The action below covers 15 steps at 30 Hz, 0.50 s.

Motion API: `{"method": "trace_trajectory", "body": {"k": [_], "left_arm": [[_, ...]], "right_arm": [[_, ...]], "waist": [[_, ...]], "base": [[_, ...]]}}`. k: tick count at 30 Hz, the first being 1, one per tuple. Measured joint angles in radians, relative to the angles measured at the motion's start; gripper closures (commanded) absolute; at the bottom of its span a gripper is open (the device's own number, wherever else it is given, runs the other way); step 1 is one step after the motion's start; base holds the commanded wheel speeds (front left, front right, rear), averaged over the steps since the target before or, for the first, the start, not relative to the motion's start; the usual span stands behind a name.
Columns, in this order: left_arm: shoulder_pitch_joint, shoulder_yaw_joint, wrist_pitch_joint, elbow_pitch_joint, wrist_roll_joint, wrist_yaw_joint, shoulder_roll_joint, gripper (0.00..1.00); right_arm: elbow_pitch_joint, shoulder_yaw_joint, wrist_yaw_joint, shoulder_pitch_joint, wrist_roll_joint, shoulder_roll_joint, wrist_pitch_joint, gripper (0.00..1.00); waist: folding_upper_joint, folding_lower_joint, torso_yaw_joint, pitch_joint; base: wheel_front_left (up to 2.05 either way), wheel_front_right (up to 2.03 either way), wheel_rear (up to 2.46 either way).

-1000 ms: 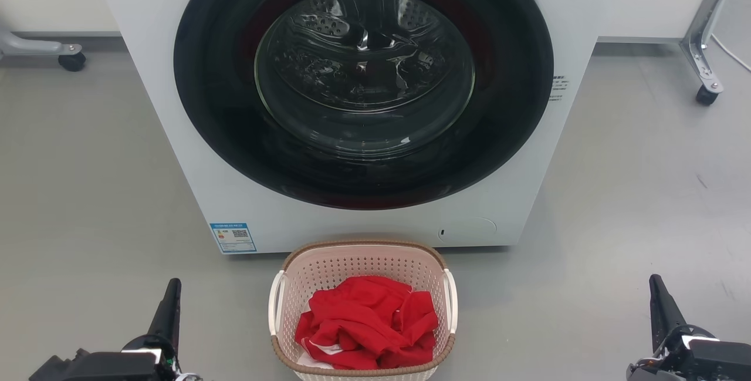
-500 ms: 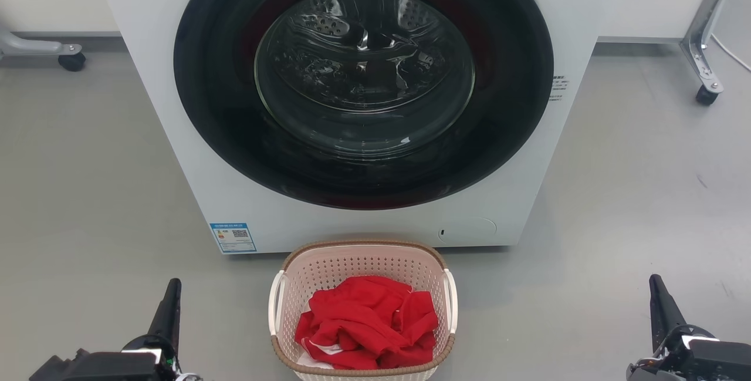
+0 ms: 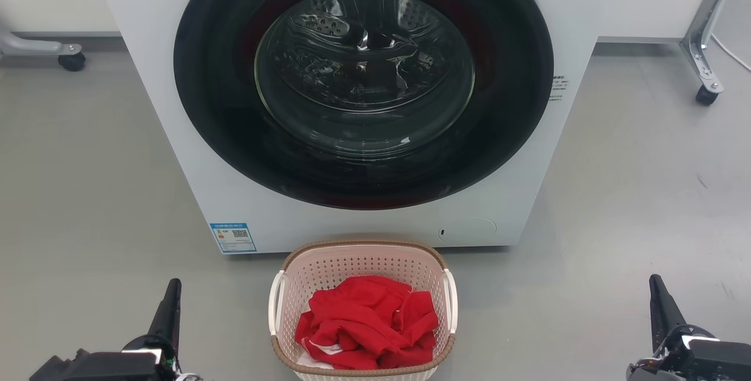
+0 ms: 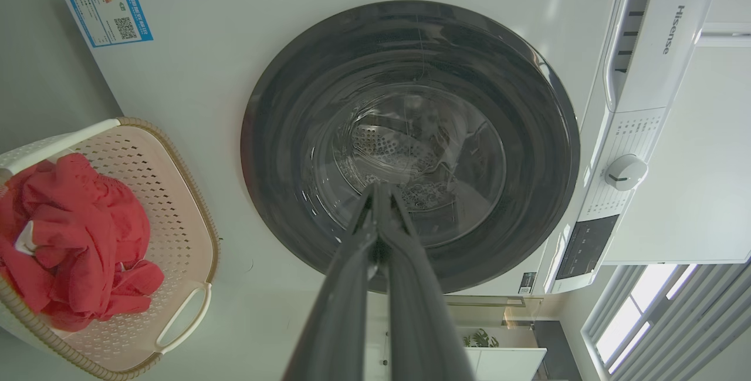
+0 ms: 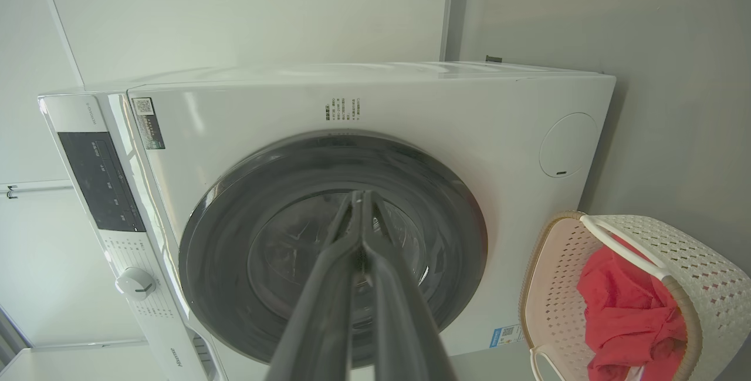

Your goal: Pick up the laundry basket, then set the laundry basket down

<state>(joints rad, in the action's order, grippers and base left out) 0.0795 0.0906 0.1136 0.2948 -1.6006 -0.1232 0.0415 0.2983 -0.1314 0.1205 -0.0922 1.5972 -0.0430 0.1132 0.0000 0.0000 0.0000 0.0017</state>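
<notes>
Grey smooth floor (image 3: 82, 193) throughout head view.

Nearest, at 7 o'clock: left gripper (image 3: 171, 293), dark fingers (image 4: 346, 293) pressed together to the tips in left wrist view, nothing between them. At 5 o'clock: right gripper (image 3: 658, 290), likewise closed tip to tip in right wrist view, holding nothing.

At 6 o'clock, between the two: laundry basket (image 3: 352, 265), upright, flat on floor, brown rim level. White handles (image 3: 274, 304) at its 9 and 3 o'clock, no finger on either. Both grippers well apart from it, one to each side. Red cloth (image 3: 366, 322) heaped inside, scrap of white beneath.

Just beyond, at 12 o'clock: white washing machine (image 3: 176, 164), round dark door (image 3: 364, 193) shut, basket near its foot. Farther back, castor frames (image 3: 71, 61) at 10 and 2 o'clock.

Progress, as judgement only: basket down on floor and not gripped. Consistent with set-down complete; equally consistent with lift yet to come. Not separable from this moment. No carry under way either way.
</notes>
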Motion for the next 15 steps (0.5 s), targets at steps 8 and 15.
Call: {"method": "trace_trajectory", "body": {"k": [8,15], "left_arm": [[0.000,0.000,0.000,0.000,0.000,0.000,0.000,1.00],[0.000,0.000,0.000,0.000,0.000,0.000,0.000,1.00]], "right_arm": [[0.000,0.000,0.000,0.000,0.000,0.000,0.000,1.00],[0.000,0.000,0.000,0.000,0.000,0.000,0.000,1.00]], "waist": [[0.0000,0.0000,0.000,0.000],[0.0000,0.0000,0.000,0.000]], "base": [[0.00,0.00,0.00],[0.00,0.00,0.00]]}}
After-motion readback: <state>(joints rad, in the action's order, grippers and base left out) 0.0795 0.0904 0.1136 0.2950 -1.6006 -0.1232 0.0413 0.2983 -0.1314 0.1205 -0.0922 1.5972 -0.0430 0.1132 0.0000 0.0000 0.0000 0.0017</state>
